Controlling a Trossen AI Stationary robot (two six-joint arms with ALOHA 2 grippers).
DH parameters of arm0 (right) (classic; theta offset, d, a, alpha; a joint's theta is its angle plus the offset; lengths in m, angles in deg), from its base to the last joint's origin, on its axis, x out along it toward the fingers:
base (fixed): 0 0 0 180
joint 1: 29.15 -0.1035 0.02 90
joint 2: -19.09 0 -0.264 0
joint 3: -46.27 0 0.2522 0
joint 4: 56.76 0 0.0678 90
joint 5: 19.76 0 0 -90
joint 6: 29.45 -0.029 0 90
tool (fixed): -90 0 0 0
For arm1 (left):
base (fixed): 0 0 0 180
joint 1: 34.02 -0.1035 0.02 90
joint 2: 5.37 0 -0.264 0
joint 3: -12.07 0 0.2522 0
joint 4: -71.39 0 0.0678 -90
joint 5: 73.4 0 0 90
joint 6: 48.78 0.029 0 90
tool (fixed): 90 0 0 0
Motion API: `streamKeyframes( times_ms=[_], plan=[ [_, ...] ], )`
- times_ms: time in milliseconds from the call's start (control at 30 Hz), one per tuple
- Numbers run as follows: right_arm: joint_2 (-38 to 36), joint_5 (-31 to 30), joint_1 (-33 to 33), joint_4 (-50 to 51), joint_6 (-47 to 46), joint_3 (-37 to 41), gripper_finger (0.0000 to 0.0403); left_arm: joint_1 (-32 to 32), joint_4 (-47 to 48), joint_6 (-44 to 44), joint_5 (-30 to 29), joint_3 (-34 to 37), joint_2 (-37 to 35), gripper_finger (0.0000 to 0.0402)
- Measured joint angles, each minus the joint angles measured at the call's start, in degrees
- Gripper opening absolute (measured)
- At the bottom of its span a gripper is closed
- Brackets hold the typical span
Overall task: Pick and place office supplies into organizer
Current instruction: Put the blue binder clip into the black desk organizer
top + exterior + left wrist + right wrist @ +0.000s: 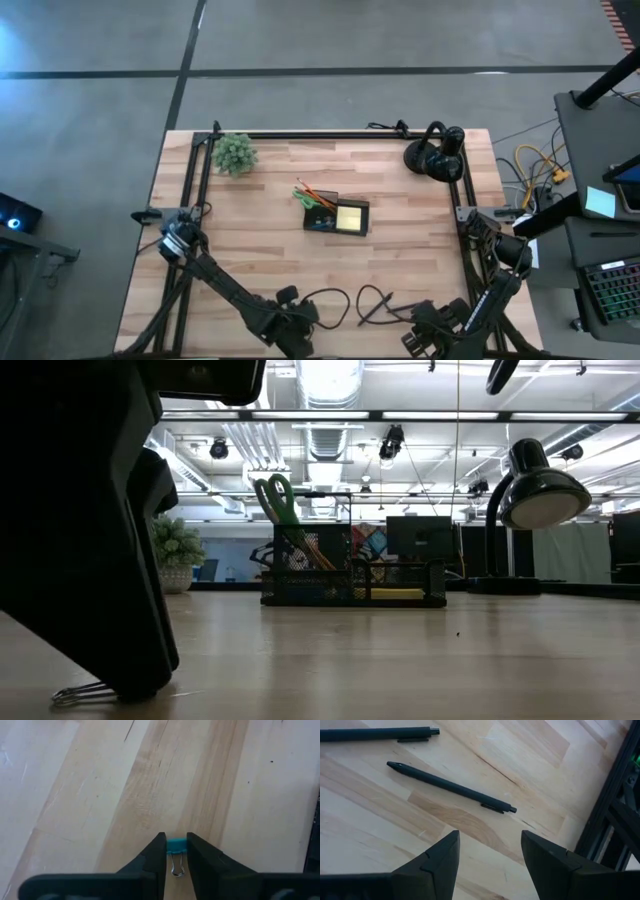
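The black mesh organizer [335,215] [355,575] stands mid-table. It holds a yellow sticky pad [350,216], orange pencils [312,192] and green-handled scissors [275,500]. My left gripper [176,840] [292,328] is low at the table's near edge, shut on a small blue binder clip [175,844]. My right gripper [490,837] [425,335] hovers open near the near edge. Two black pens [452,787] [375,734] lie flat on the wood just beyond it, also seen in the high view [378,300]. My left gripper pinches the blue clip's body [175,845] between its two fingertips, coming down at it from above. The clip's metal wire handles [176,866] lie back in the gap between the fingers. A wire loop [80,692] rests on the tabletop under the gripper.
A small green potted plant [235,153] [172,550] stands at the far left corner. A black desk lamp [437,152] [540,495] stands at the far right. Bare wood lies between the grippers and the organizer. A black frame rail [615,815] runs along the table's right side.
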Motion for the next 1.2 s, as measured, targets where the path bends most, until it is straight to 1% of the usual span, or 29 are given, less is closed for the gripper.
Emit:
streamKeyframes(
  times_ms=[167, 267, 400, 467, 567, 667, 800, 867, 1033, 1200],
  plan=[
    [0.00, -0.40, 0.00, -0.02, -2.29, 0.00, 0.0203, -0.67, 0.00, 0.19, -0.39, 0.13, -0.89, 0.0046],
    [-0.02, -0.47, -0.51, -0.02, -5.82, -0.02, 0.0203, -1.82, -0.06, 1.64, -3.56, 0.20, -2.71, 0.0046],
    [-0.91, -0.96, -2.62, -0.04, -12.92, -0.02, 0.0203, -4.38, 0.12, 4.26, -7.80, 0.17, -6.01, 0.0045],
    [-1.71, -2.47, -4.15, 0.00, -16.03, -0.08, 0.0203, -5.79, 0.13, 5.50, -10.11, 0.17, -7.24, 0.0045],
    [-2.82, -5.76, -6.14, 0.00, -16.59, -0.11, 0.0203, -7.93, 0.26, 8.13, -13.25, 0.17, -9.69, 0.0045],
    [-4.17, -10.67, -7.37, 0.00, -16.16, -0.11, 0.0203, -10.68, 1.35, 11.19, -14.15, 0.01, -11.55, 0.0045],
    [-5.87, -15.53, -7.82, -0.08, -13.93, -0.09, 0.0203, -15.85, 5.69, 15.23, -14.96, 0.09, -12.84, 0.0045],
    [-6.59, -17.02, -7.74, 0.05, -13.70, 0.04, 0.0203, -19.15, 7.28, 18.25, -14.39, 0.09, -13.57, 0.0045],
    [-7.44, -17.49, -7.37, -0.07, -13.70, 1.04, 0.0203, -28.26, 7.21, 25.52, -8.29, 0.29, -13.90, 0.0044],
    [-7.87, -16.79, -7.37, 0.10, -14.09, 2.48, 0.0203, -35.84, 7.73, 25.86, -0.18, 3.07, -14.34, 0.0045]
  ],
)
